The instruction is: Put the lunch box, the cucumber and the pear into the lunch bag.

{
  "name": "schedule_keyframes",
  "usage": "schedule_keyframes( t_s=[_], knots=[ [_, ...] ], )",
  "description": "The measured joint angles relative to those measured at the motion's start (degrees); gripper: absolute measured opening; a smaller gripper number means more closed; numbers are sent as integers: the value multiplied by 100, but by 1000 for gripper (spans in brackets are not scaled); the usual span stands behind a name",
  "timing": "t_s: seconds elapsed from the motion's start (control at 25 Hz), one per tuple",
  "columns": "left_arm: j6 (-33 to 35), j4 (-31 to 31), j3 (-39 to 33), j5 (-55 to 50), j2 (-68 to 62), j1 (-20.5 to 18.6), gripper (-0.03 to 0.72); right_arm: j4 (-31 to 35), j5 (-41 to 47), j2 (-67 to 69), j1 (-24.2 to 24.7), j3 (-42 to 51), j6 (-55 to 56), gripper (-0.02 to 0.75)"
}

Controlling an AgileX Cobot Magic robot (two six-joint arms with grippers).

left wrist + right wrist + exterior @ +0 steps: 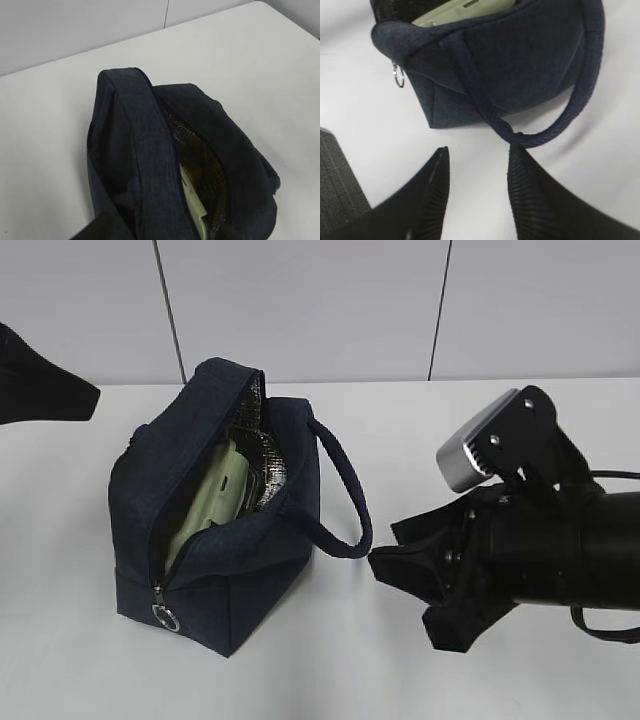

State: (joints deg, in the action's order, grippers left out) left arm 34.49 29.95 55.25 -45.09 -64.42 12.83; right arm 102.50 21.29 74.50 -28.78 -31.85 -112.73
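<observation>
Nearest the exterior camera, the right gripper (405, 570) is being held spread and empty, just beside the handle (580, 85) of the lunch bag (215, 530). Packing is judged nearly done: the lunch box (215, 502) is sitting inside the unzipped bag; cucumber and pear are not being seen. The left gripper's state cannot be told.

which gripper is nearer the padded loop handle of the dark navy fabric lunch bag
Right. The right gripper is open, its fingertips just short of the padded loop handle. The left arm hangs far off at the exterior view's left edge, beyond the lunch bag.
</observation>
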Motion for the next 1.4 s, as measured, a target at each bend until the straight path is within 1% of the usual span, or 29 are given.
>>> schedule_keyframes(
  t_s=[0.08, 0.24, 0.68, 1.04, 1.28, 1.32, 1.36, 1.4],
  knots=[
    [0, 0, 0, 0, 0, 0, 379, 0, 165, 0, 0, 0, 40, 306],
    [0, 0, 0, -67, 0, 0, 377, 0, 207, 0, 0, 0, 276, 305],
    [0, 17, 0, -137, 0, 0, 332, 0, 230, 0, 0, 0, 341, 304],
    [0, 22, 0, -137, 0, 0, 329, 0, 386, 0, 0, 0, 365, 302],
    [0, 22, 0, -137, 0, 0, 322, -18, 567, 0, 0, 0, 637, 302],
    [0, 22, 0, -137, 0, 0, 322, -126, 602, 0, 0, 0, 747, 302],
    [0, 28, 0, -137, 0, 0, 321, -408, 648, 0, 0, -24, 966, 302],
    [0, 28, 0, -137, 0, 0, 319, -974, 675, 0, 0, -84, 1336, 302]
  ],
)
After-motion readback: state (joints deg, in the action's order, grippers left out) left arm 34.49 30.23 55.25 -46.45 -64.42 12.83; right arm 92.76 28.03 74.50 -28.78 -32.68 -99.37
